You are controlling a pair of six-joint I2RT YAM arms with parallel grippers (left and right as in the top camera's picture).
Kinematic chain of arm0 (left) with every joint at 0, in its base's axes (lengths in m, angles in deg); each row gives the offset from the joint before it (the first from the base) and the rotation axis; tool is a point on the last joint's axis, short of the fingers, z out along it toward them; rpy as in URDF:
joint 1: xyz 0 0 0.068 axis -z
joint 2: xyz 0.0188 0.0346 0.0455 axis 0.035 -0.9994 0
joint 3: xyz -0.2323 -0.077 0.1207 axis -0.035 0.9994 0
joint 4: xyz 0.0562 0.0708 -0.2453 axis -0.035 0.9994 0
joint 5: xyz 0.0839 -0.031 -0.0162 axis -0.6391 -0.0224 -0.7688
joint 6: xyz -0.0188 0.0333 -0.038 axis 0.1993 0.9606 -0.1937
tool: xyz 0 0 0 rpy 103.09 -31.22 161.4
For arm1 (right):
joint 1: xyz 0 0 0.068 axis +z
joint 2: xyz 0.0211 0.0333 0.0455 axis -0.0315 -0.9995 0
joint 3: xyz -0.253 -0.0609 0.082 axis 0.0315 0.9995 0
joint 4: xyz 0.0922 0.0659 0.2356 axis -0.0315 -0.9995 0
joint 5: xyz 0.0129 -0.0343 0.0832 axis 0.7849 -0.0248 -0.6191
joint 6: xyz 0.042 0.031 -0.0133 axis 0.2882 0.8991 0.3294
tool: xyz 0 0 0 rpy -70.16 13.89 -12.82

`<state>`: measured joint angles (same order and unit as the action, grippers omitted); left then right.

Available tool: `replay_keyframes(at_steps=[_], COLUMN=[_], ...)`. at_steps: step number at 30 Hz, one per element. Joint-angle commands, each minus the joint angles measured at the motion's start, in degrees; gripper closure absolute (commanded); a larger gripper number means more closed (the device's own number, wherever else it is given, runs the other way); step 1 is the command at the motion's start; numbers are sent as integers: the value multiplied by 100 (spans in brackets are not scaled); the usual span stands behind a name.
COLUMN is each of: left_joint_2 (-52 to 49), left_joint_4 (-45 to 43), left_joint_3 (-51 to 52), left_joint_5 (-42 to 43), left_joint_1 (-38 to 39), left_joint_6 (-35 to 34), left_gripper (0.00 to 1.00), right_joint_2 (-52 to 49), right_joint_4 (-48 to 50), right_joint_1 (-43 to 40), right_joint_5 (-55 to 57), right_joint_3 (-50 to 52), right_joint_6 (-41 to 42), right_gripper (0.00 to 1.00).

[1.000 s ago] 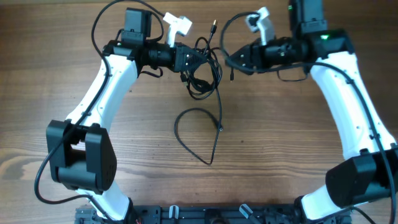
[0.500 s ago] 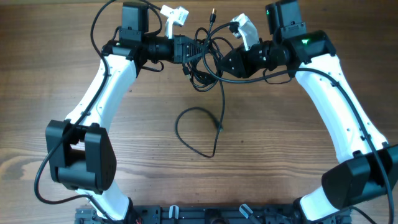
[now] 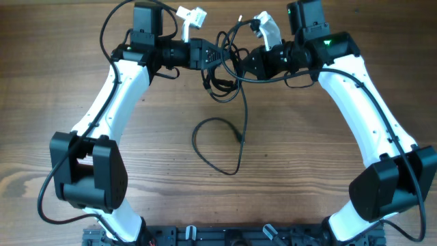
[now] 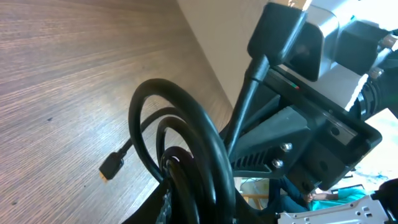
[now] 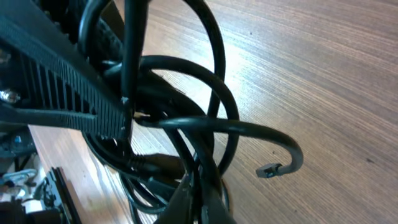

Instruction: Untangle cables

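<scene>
Tangled cables (image 3: 223, 80) at table's (image 3: 314, 171) 12 o'clock, right gripper (image 3: 243, 65) pinched onto cables, left gripper (image 3: 214, 57) beside knot, its grip unclear, one strand trailing toward 6

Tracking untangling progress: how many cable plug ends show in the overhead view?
2. One plug pokes out past the knot toward the top of the picture; another plug ends the loose loop lower down. More may be hidden in the knot.
</scene>
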<state>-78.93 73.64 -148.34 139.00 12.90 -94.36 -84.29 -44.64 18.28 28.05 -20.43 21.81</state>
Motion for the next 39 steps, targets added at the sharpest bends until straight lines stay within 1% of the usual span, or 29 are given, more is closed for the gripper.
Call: replay_keyframes(at_steps=[1,3,8,10,12,16,19,21,24,25,27,29,31,33,35,37,39], left_joint_2=[39,39,37,37,37,37,37,37,37,37,37,37,37,37,37,37,37], left_joint_4=[-15,-13,-11,-11,-9,125,356,619,1088,1165,1220,1213,1211,1209,1189,1134,957], left_joint_3=[-20,-20,-20,-20,-20,-20,-20,-20,-20,-20,-20,-20,-20,-20,-20,-20,-20], left_joint_5=[299,299,293,273,247,-103,-516,-1027,-2144,-2243,-2184,-2063,-2065,-2065,-2061,-1910,-1502], left_joint_1=[13,13,13,13,13,13,7,7,7,7,9,17,20,20,20,20,17], left_joint_6=[-33,-33,-33,-33,-33,-35,-33,-55,-533,-603,-612,-616,-660,-804,-964,-975,-984], left_gripper=[81,87,96,96,96,96,96,96,96,96,96,96,96,96,96,96,96], right_joint_2=[-129,-129,-129,-129,-129,-129,-129,-129,-129,-129,-129,-129,-129,-129,-129,-129,-129], right_joint_4=[46,44,48,63,66,20,-2,-57,-238,-271,-286,-236,-197,-179,-175,-173,-153], right_joint_1=[46,46,46,44,44,37,37,37,-22,-42,-63,-55,-13,59,133,249,337], right_joint_5=[26,26,50,57,234,649,826,1158,1930,1976,1853,1185,555,190,98,105,201], right_joint_3=[-15,-15,-15,-15,-15,-15,-15,-15,-15,-15,-15,-15,-15,-15,-15,-15,-15], right_joint_6=[306,315,472,511,754,1163,1257,1523,2009,2015,1919,1381,1010,826,758,748,772], right_gripper=[96,96,96,96,96,96,96,96,96,96,96,96,95,93,87,77,69])
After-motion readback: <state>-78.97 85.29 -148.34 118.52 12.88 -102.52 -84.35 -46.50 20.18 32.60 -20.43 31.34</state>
